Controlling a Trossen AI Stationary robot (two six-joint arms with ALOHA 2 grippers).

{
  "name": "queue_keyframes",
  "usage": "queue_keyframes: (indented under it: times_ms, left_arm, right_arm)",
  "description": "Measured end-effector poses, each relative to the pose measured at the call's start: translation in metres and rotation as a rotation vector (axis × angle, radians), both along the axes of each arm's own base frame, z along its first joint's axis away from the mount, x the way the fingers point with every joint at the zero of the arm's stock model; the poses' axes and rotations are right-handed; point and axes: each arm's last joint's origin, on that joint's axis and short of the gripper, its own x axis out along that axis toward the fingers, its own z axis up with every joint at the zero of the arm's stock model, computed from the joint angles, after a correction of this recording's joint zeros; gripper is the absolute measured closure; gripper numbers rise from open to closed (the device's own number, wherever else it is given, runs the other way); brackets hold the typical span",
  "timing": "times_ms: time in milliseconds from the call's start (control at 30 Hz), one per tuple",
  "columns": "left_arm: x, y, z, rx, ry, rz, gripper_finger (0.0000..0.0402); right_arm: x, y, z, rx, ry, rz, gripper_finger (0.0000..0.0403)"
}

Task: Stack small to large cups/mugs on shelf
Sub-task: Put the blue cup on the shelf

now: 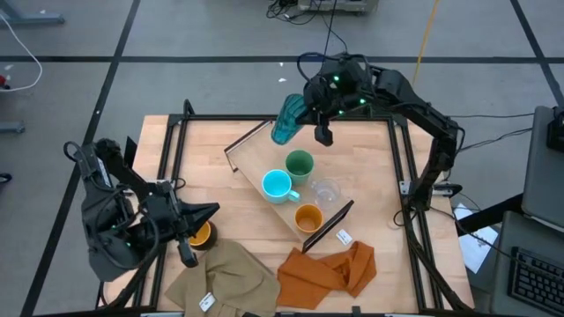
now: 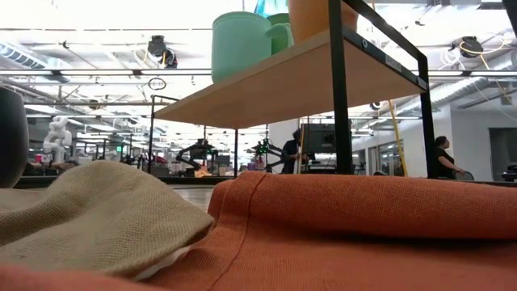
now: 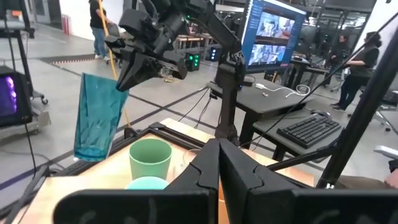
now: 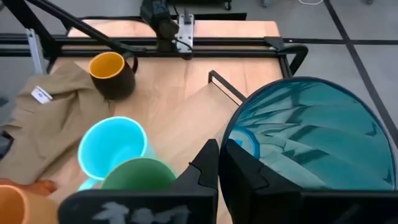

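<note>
The light-wood shelf (image 1: pixel 256 158) lies slantwise across the table's middle. On it stand a green cup (image 1: pixel 300 164), a light-blue mug (image 1: pixel 278 185), a clear tumbler (image 1: pixel 326 190) and an orange cup (image 1: pixel 307 217). My right gripper (image 1: pixel 301 111) is shut on a ribbed teal cup (image 1: pixel 286 119), held in the air over the shelf's far end. A dark mug with a yellow inside (image 1: pixel 201 234) stands on the table at the near left, partly under my left gripper (image 1: pixel 214 210). That gripper is shut, points level toward the shelf and has nothing in it. My right gripper pinches the teal cup's wall at its rim (image 4: pixel 232 142), one finger inside (image 4: pixel 244 180) and one outside. The fingers slant down onto the rim from the table's far right. The cup hangs below them (image 3: pixel 96 121), mouth up, slightly tilted, clear of shelf and table.
A tan cloth (image 1: pixel 225 277) and an orange cloth (image 1: pixel 330 269) lie along the near edge, with a white tag (image 1: pixel 344 236) beside the shelf's near bracket. A black frame (image 1: pixel 176 141) runs round the table. People stand in the room beyond.
</note>
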Motion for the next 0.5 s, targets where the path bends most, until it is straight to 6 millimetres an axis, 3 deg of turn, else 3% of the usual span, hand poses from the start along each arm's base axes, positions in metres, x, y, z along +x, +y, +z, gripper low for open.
queue_keyframes:
  times_ms: [200,500]
  left_arm:
    - [0.000,0.001,-0.002,-0.049,-0.012,-0.001,0.0392]
    - [0.000,0.000,-0.003,-0.065,-0.007,-0.022,0.0392]
  right_arm:
    - [0.004,-0.002,-0.007,-0.005,0.036,0.016,0.0403]
    - [0.023,-0.008,-0.033,-0.005,0.149,0.056,0.0403]
